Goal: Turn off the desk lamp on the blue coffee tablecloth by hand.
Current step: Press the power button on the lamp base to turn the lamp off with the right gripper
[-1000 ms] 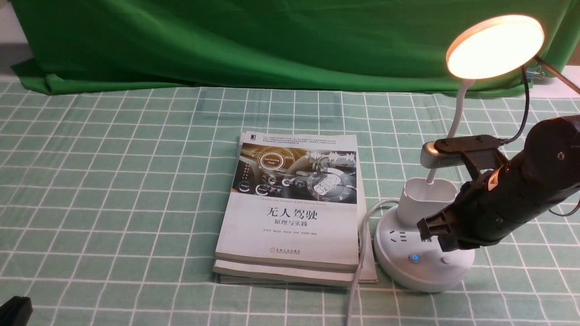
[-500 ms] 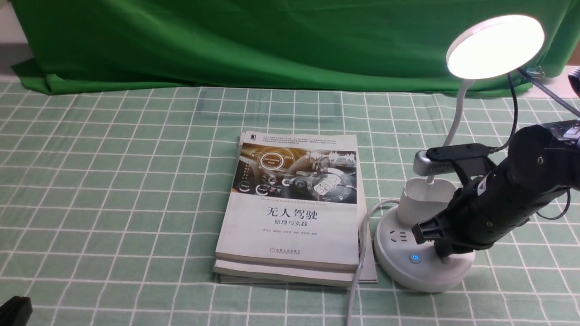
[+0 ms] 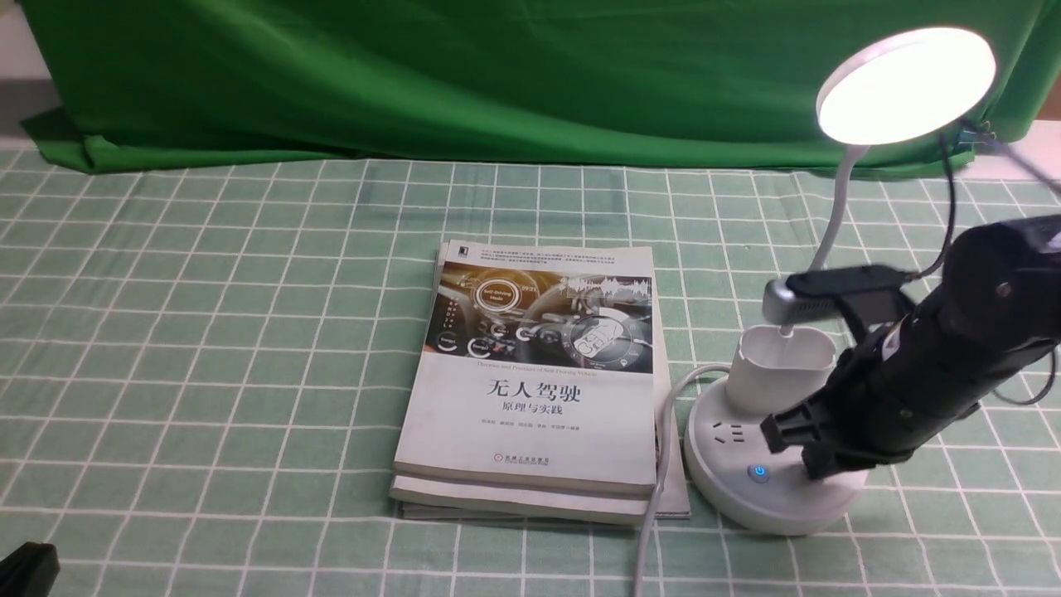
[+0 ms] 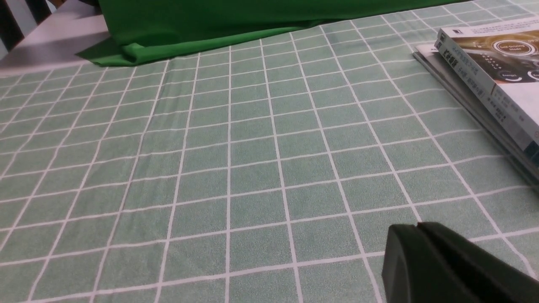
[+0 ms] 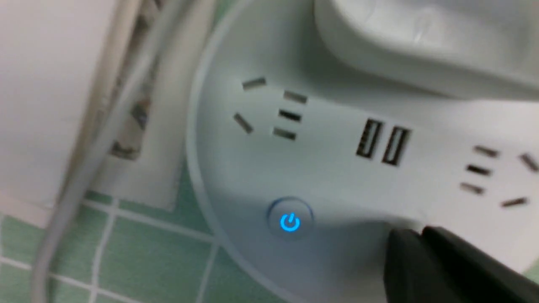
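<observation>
The desk lamp's round head [image 3: 906, 85] glows white above its bendy neck and cup holder [image 3: 779, 365]. Its round base [image 3: 738, 497] rests on the blue coffee tablecloth [image 3: 207, 373]. A power button [image 3: 758, 473] [image 5: 289, 221] shines blue. My right gripper, the hand [image 3: 816, 474] [image 5: 421, 232], is shut, tips down on the base just right of that blue button, covering the spot beside it. My left gripper [image 4: 417, 227] is shut and empty low over bare cloth; only a corner of it [image 3: 25, 570] shows in the front view.
Three stacked books [image 3: 535, 381] lie just left of the lamp base, with the lamp's white cable [image 3: 655, 506] running between them toward the near edge. A dark green backdrop cloth [image 3: 414, 75] hangs behind. Sockets and USB ports [image 5: 381, 143] sit on the base.
The lamp head has turned from warm yellow to white light. My right gripper came down onto the base, hiding the small button it hovered over, and the arm has shifted slightly since.
</observation>
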